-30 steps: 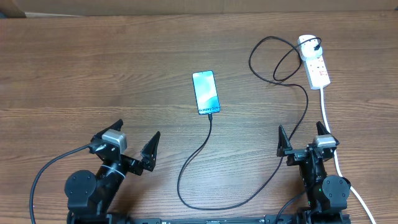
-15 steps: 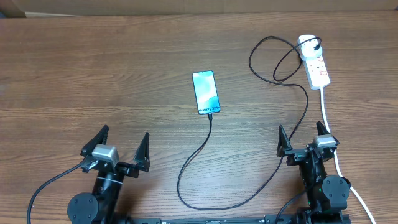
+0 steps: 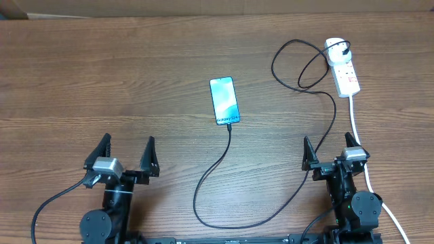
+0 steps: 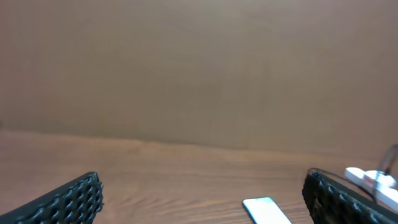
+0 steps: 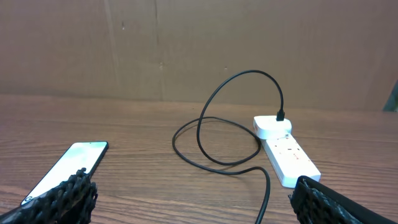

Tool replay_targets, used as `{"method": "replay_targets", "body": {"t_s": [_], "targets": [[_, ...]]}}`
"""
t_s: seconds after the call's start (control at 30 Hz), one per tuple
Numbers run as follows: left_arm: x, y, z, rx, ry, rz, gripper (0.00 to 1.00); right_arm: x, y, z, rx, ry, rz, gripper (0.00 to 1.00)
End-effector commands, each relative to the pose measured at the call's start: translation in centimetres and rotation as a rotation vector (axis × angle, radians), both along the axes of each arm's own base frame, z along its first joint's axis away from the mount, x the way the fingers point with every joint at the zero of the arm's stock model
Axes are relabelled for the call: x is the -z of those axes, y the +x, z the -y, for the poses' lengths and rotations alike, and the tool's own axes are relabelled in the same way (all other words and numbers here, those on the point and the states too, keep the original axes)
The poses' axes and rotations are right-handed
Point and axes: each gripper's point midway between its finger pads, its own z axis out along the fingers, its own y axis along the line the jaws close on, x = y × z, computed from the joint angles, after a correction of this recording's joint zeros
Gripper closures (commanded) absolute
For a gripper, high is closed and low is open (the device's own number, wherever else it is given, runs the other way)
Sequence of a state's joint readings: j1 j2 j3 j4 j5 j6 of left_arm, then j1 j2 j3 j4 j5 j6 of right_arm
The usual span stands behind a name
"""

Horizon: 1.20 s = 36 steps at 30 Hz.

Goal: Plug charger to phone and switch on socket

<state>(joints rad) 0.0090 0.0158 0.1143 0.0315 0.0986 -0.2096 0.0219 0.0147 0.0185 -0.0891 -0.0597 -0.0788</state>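
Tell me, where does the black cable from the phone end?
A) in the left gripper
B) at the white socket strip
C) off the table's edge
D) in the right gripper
B: the cable leaves the phone at its near edge, loops round and ends at the far end of the socket.

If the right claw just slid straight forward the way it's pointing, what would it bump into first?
Most likely the back wall, straight ahead of the open right gripper; the claw would pass above the cable.
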Motion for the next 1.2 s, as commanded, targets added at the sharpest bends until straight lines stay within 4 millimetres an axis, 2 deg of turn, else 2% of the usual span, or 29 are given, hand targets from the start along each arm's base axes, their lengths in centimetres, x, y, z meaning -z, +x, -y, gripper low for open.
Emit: {"method": "replay_targets", "body": {"t_s": [0.0,0.27,0.43,0.5,0.67,0.9,1.17], "targets": [[1.6,0.4,-1.7,-0.089,-0.077,-0.012,0.01,0.0,0.0,0.0,0.003,-0.001,0.009,0.00],[2.7,0.7,-3.3,-0.178,-0.094,-0.002,0.00,0.0,0.0,0.0,0.003,-0.001,0.009,0.00],[2.9,0.7,-3.4,-0.198,-0.012,-0.011,0.00,0.0,0.0,0.0,0.003,-0.001,0.009,0.00],[3.7,0.8,-3.4,-0.202,0.018,-0.040,0.00,0.0,0.0,0.0,0.003,-0.001,0.009,0.00],[7.6,0.8,-3.8,-0.220,0.059,-0.201,0.00,0.0,0.0,0.0,0.003,-0.001,0.009,0.00],[7.6,0.9,-2.9,-0.173,0.149,-0.201,0.00,0.0,0.0,0.0,0.003,-0.001,0.009,0.00],[7.6,0.8,-2.9,-0.173,0.159,-0.201,0.00,0.0,0.0,0.0,0.003,-0.001,0.009,0.00]]}}
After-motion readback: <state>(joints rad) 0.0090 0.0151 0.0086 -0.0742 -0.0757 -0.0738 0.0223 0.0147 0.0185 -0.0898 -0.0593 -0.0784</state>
